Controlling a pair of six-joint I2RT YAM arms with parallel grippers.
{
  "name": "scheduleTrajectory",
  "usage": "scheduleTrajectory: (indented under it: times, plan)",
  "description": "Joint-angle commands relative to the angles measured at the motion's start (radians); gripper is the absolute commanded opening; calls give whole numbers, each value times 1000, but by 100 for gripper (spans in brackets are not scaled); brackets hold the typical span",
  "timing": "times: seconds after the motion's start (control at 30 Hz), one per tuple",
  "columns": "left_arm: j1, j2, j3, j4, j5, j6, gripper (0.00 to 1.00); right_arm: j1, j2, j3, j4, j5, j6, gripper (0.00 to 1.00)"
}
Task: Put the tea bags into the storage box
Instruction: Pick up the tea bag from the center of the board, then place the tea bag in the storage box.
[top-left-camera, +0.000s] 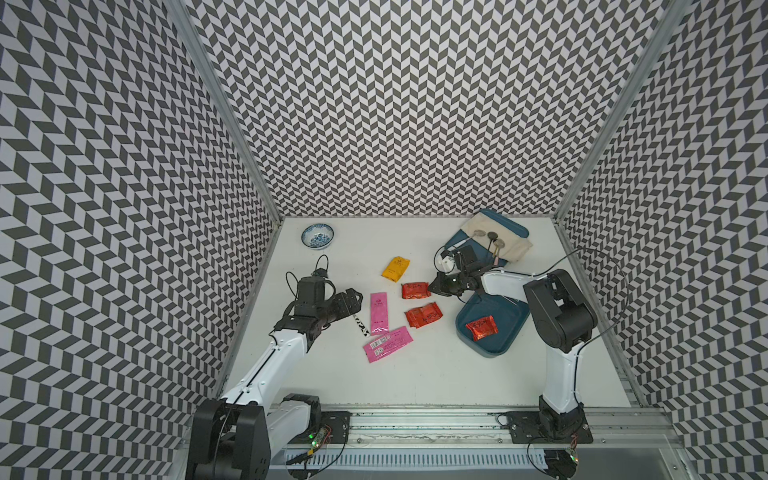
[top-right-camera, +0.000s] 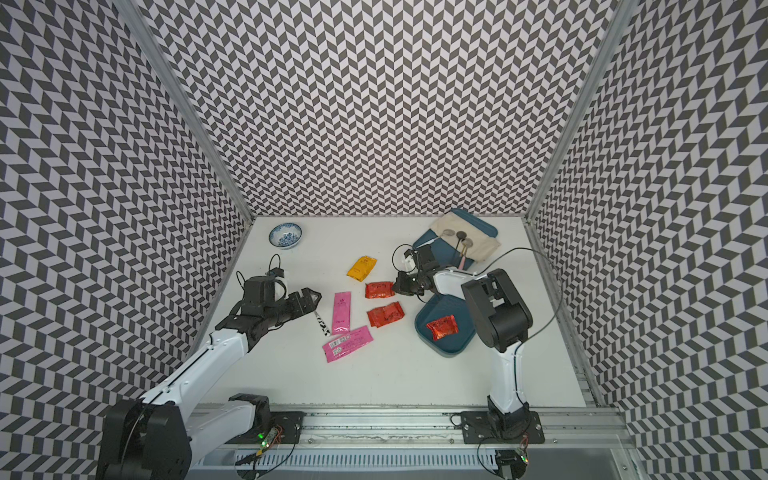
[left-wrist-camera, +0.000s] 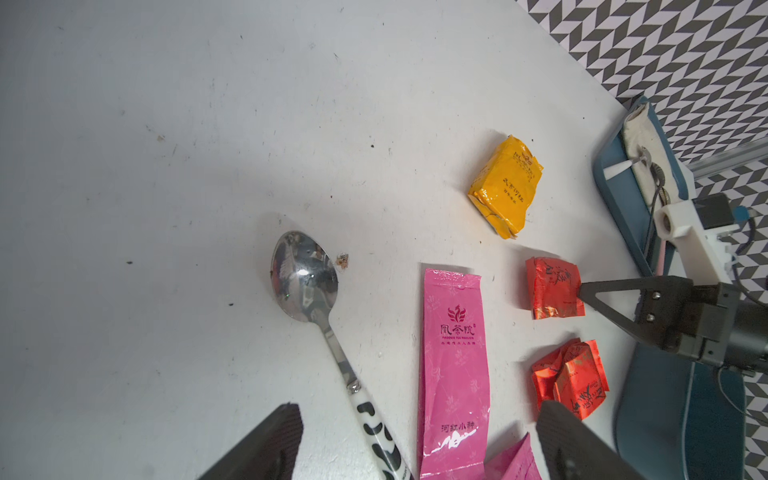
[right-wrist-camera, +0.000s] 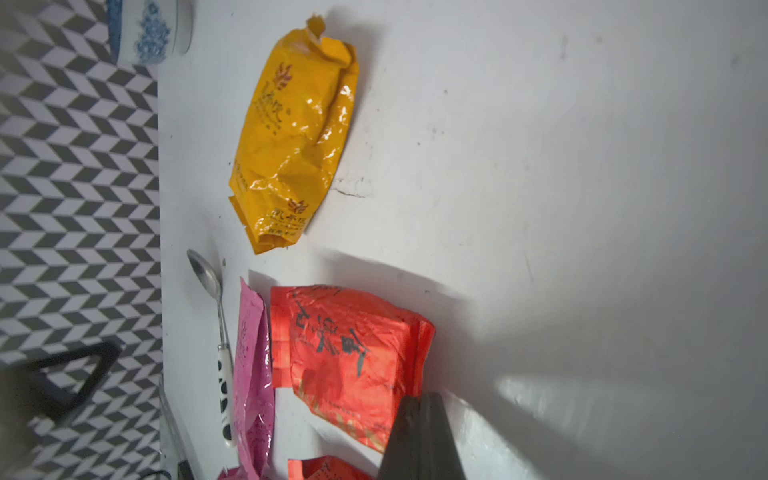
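Observation:
The teal storage box (top-left-camera: 509, 318) sits at the right with one red tea bag (top-left-camera: 482, 327) inside it. On the table lie a yellow-orange tea bag (top-left-camera: 396, 268), two red tea bags (top-left-camera: 414, 290) (top-left-camera: 423, 314) and two pink sachets (top-left-camera: 378, 312) (top-left-camera: 387, 344). My right gripper (top-left-camera: 432, 287) is shut on the edge of the upper red tea bag (right-wrist-camera: 349, 349), which still lies on the table. My left gripper (top-left-camera: 353, 301) hangs open above the spoon handle and the upright pink sachet (left-wrist-camera: 453, 340), holding nothing.
A spoon (left-wrist-camera: 303, 282) with a black-and-white handle lies left of the pink sachets. A blue-and-white bowl (top-left-camera: 318, 235) stands at the back left. A flat blue tray (top-left-camera: 509, 226) with a beige cloth and spoons sits at the back right, behind my right arm.

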Motion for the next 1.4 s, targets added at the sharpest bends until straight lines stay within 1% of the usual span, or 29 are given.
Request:
scheduleTrajectory:
  times: [0.0, 0.33, 0.47, 0.7, 0.87, 1.03, 1.13, 1.23, 1.37]
  plan:
    - [10, -7, -13, -8, -11, 13, 93, 3, -10, -13, 71, -39, 29, 0]
    - [22, -1, -4, -12, -15, 30, 93, -5, -169, -54, 58, -31, 33, 0]
    - [22, 4, -17, 15, 1, 6, 93, -25, -266, -89, 64, -45, 46, 0]
    - [22, 44, -22, 66, 46, -33, 93, -65, -421, -139, 0, -53, 33, 0]
    - [17, 71, -6, 104, 68, -43, 93, -116, -568, -187, -121, 4, -1, 0]
    - [2, 116, 15, 134, 83, -35, 93, -216, -695, -235, -298, 73, -44, 0]
    - [-6, 146, 24, 148, 89, -30, 93, -257, -789, -291, -348, 122, -35, 0]
    - [-13, 173, 29, 157, 99, -28, 92, -270, -868, -337, -396, 178, -8, 0]
    - [-21, 190, 32, 166, 106, -28, 92, -280, -952, -389, -438, 191, 20, 0]
